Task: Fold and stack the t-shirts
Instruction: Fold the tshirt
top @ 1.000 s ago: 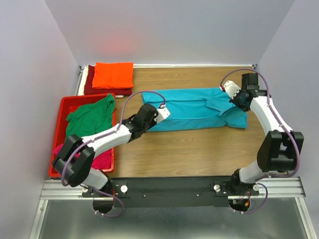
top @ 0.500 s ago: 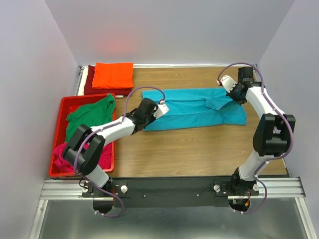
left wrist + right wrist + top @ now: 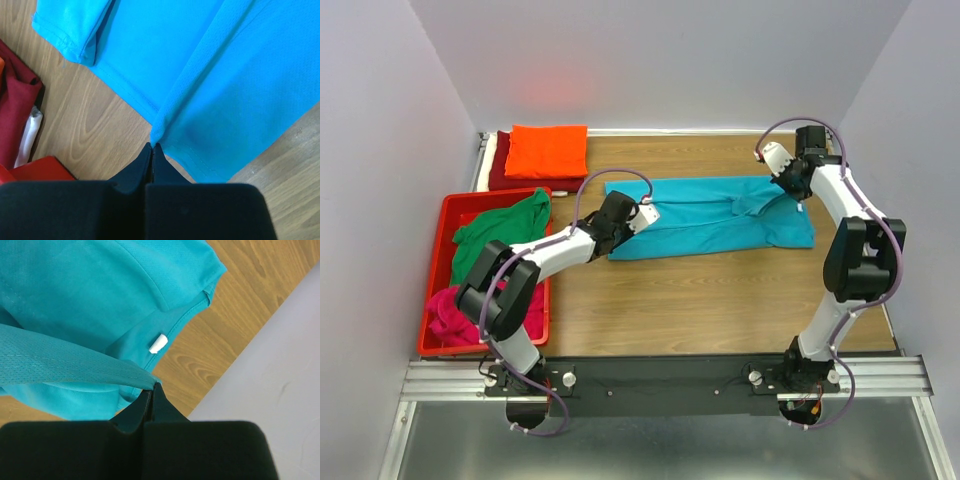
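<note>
The turquoise t-shirt (image 3: pixel 705 220) lies lengthwise across the middle of the wooden table, partly folded. My left gripper (image 3: pixel 617 222) is at its left end, shut on a pinch of its hem (image 3: pixel 156 131). My right gripper (image 3: pixel 790 187) is at its far right end, shut on a lifted edge of the same shirt (image 3: pixel 75 365), whose white label (image 3: pixel 158 343) shows below. The orange t-shirt (image 3: pixel 548 150) lies folded on the dark red one (image 3: pixel 500 172) at the far left. The green t-shirt (image 3: pixel 502 230) and the magenta one (image 3: pixel 450 312) lie loose in the crate. A bit of white cloth (image 3: pixel 27 140) shows under the dark red shirt.
The red plastic crate (image 3: pixel 438 240) stands along the left edge of the table. Grey walls close in the left, back and right sides; the right wall (image 3: pixel 270 365) is close to my right gripper. Bare wood (image 3: pixel 700 300) lies between the shirt and the arm bases.
Both grippers have moved toward the far side while holding the turquoise shirt. The shirt's near edge and right end lie about where they were.
</note>
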You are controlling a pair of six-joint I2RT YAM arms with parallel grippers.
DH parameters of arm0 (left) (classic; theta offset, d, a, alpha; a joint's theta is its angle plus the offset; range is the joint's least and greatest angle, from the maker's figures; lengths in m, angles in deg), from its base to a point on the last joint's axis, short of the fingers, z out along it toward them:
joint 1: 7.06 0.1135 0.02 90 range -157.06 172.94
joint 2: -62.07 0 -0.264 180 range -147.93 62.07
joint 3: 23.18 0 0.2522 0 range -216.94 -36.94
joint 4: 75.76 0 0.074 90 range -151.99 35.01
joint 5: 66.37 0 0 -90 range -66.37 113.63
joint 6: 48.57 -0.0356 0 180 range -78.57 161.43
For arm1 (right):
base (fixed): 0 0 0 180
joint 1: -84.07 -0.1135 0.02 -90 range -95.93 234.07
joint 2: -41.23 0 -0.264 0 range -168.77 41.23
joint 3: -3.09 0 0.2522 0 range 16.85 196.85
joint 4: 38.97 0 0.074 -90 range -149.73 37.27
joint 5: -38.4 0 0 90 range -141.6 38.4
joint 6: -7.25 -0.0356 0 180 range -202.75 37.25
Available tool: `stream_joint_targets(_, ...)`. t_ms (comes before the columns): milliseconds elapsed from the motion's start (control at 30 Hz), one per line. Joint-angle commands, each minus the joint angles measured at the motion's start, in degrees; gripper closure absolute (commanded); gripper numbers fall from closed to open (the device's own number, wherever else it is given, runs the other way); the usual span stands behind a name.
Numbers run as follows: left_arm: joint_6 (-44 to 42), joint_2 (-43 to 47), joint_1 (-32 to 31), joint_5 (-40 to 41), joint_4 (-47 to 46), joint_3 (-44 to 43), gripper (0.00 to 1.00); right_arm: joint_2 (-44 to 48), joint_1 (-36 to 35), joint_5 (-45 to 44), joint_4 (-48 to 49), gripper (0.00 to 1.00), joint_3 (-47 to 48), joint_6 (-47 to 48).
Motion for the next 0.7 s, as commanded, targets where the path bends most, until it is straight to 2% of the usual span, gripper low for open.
stream_joint_targets(0,-0.70,-1.52,0.49,-1.44,0.50,-1.86,1.00,-1.38,-0.43,1.71,0.50,0.99,2.00,-1.16)
stream_joint_targets(667,0.26,-4.42,1.98,-0.39,-0.56,-4.41,1.00,-7.01,-4.92,-1.63,0.50,0.95,8.33,-4.32)
